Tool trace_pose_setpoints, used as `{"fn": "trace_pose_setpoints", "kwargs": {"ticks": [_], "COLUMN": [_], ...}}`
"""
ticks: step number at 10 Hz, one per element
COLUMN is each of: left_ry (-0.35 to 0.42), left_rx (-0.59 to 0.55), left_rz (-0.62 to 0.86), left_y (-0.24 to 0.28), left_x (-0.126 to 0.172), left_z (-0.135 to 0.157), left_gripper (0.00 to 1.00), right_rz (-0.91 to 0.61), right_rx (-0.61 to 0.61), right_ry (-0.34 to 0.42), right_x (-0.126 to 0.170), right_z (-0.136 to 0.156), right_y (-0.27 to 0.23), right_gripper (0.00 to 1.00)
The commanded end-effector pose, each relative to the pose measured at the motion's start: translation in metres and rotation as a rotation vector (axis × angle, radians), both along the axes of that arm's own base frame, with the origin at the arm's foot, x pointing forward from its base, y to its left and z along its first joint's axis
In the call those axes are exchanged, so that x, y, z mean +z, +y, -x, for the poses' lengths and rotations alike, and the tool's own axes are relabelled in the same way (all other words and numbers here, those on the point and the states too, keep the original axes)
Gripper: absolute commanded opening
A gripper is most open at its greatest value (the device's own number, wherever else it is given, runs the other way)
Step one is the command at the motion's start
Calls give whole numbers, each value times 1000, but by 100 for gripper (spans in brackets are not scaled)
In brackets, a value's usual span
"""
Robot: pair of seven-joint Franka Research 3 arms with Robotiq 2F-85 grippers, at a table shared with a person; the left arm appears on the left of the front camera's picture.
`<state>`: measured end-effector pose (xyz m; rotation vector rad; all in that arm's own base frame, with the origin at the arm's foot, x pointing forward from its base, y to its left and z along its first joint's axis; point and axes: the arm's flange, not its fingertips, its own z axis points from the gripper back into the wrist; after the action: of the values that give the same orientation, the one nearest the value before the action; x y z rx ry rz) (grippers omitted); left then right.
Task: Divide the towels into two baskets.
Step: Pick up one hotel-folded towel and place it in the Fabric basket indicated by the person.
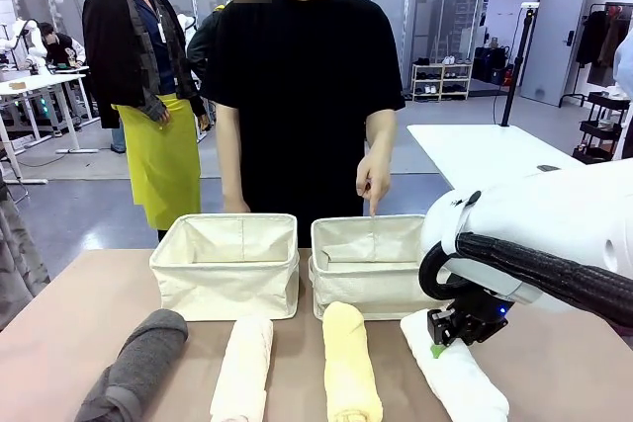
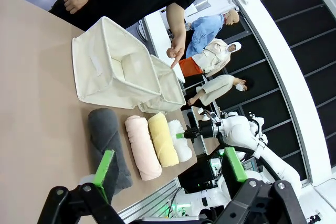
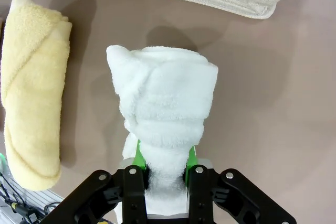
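Front view, towels: Four rolled towels are laid in a row on the near part of the table (image 1: pixel 59 313). From left to right they are the dark grey towel (image 1: pixel 138 363), the cream-peach towel (image 1: pixel 244 368), the pale yellow towel (image 1: pixel 350 363) and the white towel (image 1: pixel 457 378).
Front view, baskets: The left basket (image 1: pixel 227 266) and the right basket (image 1: pixel 371 266) are set side by side, just behind the towels. No towel is seen inside them.
Front view, person: The right basket is pointed at by the person's hand (image 1: pixel 373 177) from the far side.
Front view, right gripper: The right gripper (image 1: pixel 442 346) is lowered onto the far end of the white towel.
Left wrist view, left gripper: The left gripper (image 2: pixel 173 174) is held up above the table with its green pads spread wide. Nothing is held in it. The four towels and both baskets are seen below it.
Right wrist view, grip: The white towel is squeezed between the two green pads (image 3: pixel 137 153), so it is pinched in the middle. It is not yet lifted off the table.
Step in hand: The white towel is being grasped, it seems.
Next move: The towel should be lifted clear of the table, carried over the basket rim and let go inside. The right basket looks like the one wanted, since it is pointed at.
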<state>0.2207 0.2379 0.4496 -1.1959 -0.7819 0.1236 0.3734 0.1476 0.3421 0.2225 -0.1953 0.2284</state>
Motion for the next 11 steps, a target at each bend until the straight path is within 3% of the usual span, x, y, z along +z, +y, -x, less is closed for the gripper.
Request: {"fn": "trace_pose_setpoints", "kwargs": {"ticks": [1,2,4,7,9,11], "left_ry": [-34,-34,-34,-34,-34,-34], "left_rx": [-5,-5,-5,-5,-5,-5], "left_rz": [5,5,5,5,5,5], "left_y": [3,3,3,3,3,3], "left_x": [1,1,1,1,1,1], "left_z": [2,2,2,2,2,2], "left_gripper": [100,100,100,100,100,100], "right_rz": [-44,-23,-17,104,244,358], "right_rx": [87,199,283,388,599,923], "right_ry": [-75,-62,-58,-184,-310,-408], "right_x": [24,47,88,146,187,221], "right_z": [-1,2,3,-6,-16,-53], "right_y": [3,2,-1,18,43,84], "right_gripper": [30,30,30,30,30,30]}}
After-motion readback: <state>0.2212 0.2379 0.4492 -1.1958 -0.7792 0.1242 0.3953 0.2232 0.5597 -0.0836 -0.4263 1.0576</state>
